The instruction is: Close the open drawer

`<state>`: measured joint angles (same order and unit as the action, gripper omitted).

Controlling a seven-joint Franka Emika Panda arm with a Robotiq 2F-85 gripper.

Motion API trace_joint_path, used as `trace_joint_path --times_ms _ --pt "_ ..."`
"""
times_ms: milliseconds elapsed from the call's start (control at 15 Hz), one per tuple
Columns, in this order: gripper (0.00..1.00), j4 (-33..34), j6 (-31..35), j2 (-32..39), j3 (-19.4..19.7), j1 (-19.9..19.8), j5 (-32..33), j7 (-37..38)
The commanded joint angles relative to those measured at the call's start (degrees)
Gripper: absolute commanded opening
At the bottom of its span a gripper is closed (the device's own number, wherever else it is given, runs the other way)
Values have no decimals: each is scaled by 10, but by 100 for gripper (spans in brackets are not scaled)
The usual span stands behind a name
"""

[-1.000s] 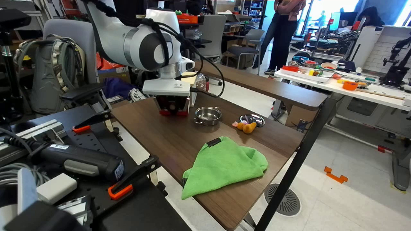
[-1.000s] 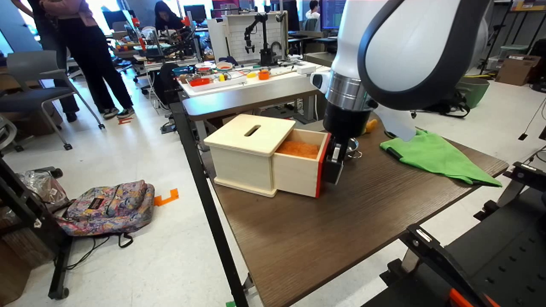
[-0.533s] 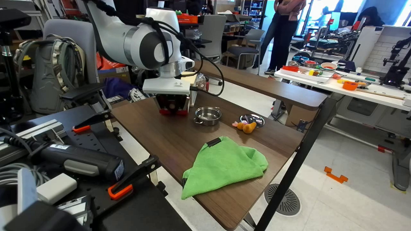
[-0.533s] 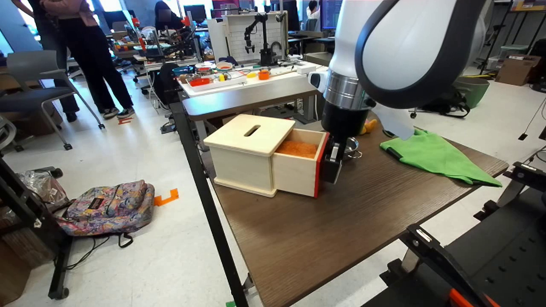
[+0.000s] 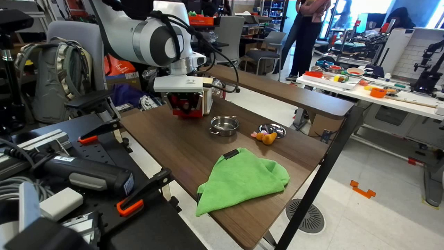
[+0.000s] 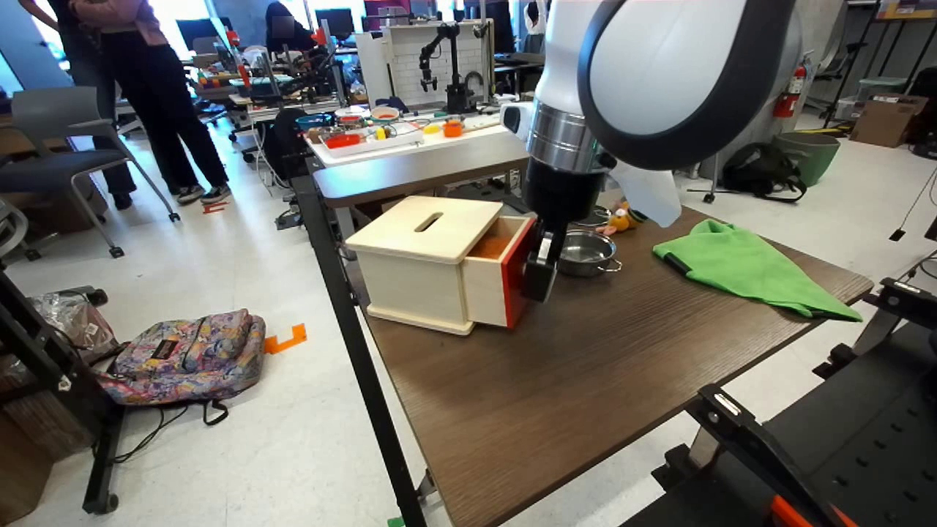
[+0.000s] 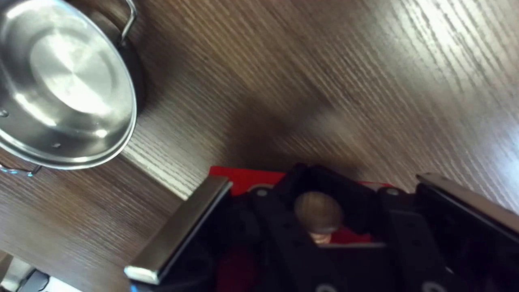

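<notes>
At the left of the dark brown wood-grain table (image 6: 585, 395), in an exterior view, the small cube-shaped box of light tan wood (image 6: 411, 291) stands upright. From its right side juts the red-fronted, pale wooden drawer (image 6: 486, 287), partly out, so that orange material (image 6: 492, 247) shows inside. Against its red front (image 6: 514, 291) leans the black two-fingered gripper (image 6: 540, 282), tilted, seemingly touching it, though the contact itself is hidden. In the wrist view the fingertips (image 7: 299, 172) look drawn together with nothing clamped between them, and a round brownish knob (image 7: 318, 211) shows in the gap of the finger linkage. I judge the step in hand to be the push itself, with the drawer not yet home. The next move calls for a straight, steady shove leftward into the box until the front sits flush; a sidelong push could slew the box. Just right of the gripper sits the small round metal bowl with side handles (image 6: 589, 268), apart from the drawer; well to the right lies the bright green cloth (image 6: 747, 267), outside the path I expect.
</notes>
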<state>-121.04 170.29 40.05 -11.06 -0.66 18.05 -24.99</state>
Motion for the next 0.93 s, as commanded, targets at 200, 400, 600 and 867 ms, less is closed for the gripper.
trace_joint_path --times_ms 200,400,600,867 --pt "2 12 -3 -12 -1 11 2 -4" --pt "2 16 -5 -7 1 13 3 -5" --pt "2 16 -1 5 -2 7 3 -10" --pt "2 19 3 31 0 1 4 -15"
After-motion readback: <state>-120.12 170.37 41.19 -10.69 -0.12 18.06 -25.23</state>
